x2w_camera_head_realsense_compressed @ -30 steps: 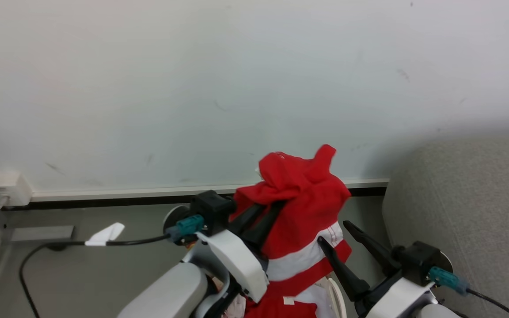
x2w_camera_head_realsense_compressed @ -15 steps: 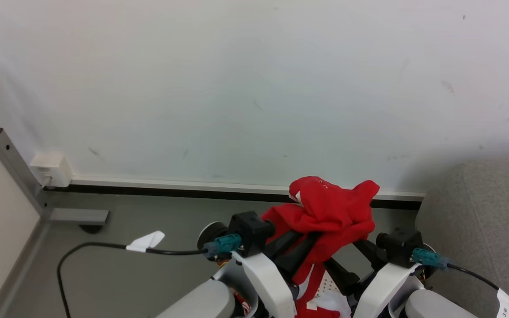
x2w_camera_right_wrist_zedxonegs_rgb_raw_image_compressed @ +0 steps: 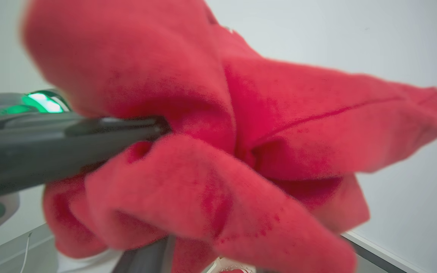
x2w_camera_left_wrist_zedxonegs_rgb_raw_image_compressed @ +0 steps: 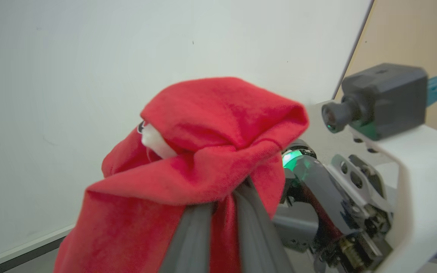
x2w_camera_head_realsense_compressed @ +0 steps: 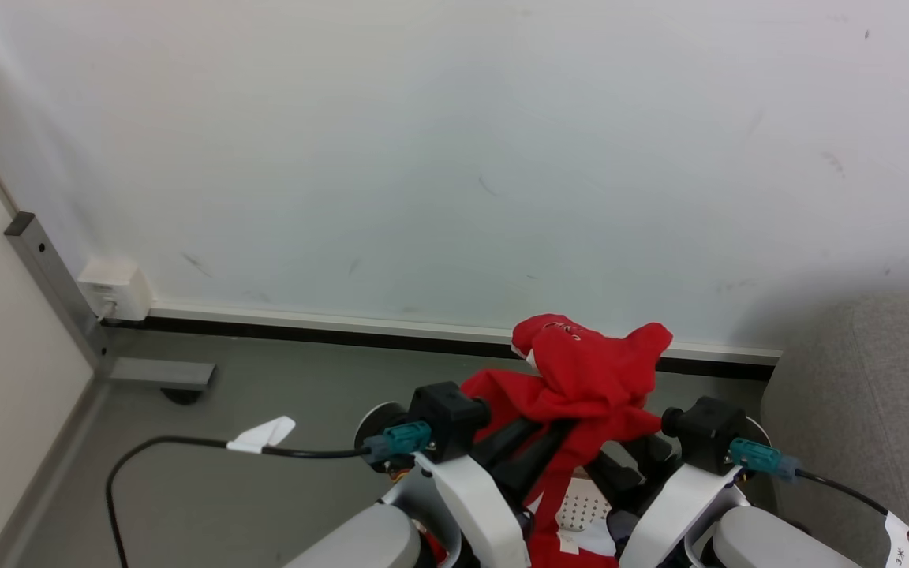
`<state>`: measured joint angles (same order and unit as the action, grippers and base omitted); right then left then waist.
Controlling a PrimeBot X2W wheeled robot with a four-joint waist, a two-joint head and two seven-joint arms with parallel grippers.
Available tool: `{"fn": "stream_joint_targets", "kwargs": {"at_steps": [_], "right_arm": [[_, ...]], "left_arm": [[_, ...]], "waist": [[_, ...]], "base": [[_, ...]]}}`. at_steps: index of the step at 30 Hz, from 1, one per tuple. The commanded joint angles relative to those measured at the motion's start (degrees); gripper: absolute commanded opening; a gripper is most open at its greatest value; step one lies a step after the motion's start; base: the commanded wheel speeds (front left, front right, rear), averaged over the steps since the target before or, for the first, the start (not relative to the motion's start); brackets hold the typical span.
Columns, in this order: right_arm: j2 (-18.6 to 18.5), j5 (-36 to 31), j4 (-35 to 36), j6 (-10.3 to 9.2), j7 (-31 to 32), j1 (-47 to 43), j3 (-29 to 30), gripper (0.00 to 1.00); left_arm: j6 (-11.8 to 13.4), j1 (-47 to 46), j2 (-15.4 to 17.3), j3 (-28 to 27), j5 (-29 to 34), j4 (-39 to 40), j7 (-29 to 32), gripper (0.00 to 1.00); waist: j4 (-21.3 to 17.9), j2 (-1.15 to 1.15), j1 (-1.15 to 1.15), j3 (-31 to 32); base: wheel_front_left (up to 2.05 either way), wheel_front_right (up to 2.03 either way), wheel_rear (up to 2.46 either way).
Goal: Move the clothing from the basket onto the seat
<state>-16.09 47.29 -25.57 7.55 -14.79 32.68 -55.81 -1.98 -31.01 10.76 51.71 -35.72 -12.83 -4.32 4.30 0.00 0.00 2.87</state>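
The clothing [x2w_camera_head_realsense_compressed: 589, 371] is a bunched bright red garment held up in front of the white wall. My left gripper [x2w_camera_head_realsense_compressed: 549, 430] is shut on it from below, fabric pinched between the two dark fingers [x2w_camera_left_wrist_zedxonegs_rgb_raw_image_compressed: 192, 242]. My right gripper [x2w_camera_head_realsense_compressed: 620, 446] sits close on the right, its fingers apart and their tips buried under the red folds. One finger [x2w_camera_right_wrist_zedxonegs_rgb_raw_image_compressed: 146, 258] shows in the right wrist view beneath the cloth [x2w_camera_right_wrist_zedxonegs_rgb_raw_image_compressed: 241, 151]. The grey seat [x2w_camera_head_realsense_compressed: 880, 379] is at the far right. A white dotted patch [x2w_camera_head_realsense_compressed: 581, 509] shows below the garment; I cannot tell whether it is the basket.
A white wall with a dark skirting strip [x2w_camera_head_realsense_compressed: 344, 331] runs across the back. Above the grey floor hangs a black cable with a white tag [x2w_camera_head_realsense_compressed: 261, 434], plugged into my left wrist camera. A wall socket box [x2w_camera_head_realsense_compressed: 115, 288] and a metal post [x2w_camera_head_realsense_compressed: 56, 276] stand at the left.
The head camera has shifted. My right gripper has come in under the red garment beside the left one, its fingers slightly narrower. The garment now hangs more bunched, its white stripe hidden.
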Motion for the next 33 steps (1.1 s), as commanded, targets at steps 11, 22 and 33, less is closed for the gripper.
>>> {"fn": "stream_joint_targets", "kwargs": {"at_steps": [11, 22, 33], "right_arm": [[-1.58, -2.1, 2.99, -0.12, -0.49, -3.46, 3.03, 0.0], [-2.04, -6.25, 4.0, -0.12, -0.44, -6.15, 11.14, 0.0], [-3.44, -10.24, 5.42, -0.12, -0.43, -6.45, 18.39, 0.0]], "left_arm": [[1.01, 1.47, 1.4, -1.08, -1.28, -1.7, -0.79, 0.0], [1.61, 2.68, 1.03, -1.18, -2.4, -2.53, -1.98, 1.0], [2.4, 2.5, 1.23, -1.08, -1.14, -1.53, -4.0, 1.0]], "waist": [[-1.85, 0.0, 0.0, 0.28], [-6.6, 0.0, 0.0, 0.11], [-14.39, 0.0, 0.0, -1.68]], "base": [[0.0, 0.0, 0.0], [0.0, 0.0, 0.0], [0.0, 0.0, 0.0]]}}
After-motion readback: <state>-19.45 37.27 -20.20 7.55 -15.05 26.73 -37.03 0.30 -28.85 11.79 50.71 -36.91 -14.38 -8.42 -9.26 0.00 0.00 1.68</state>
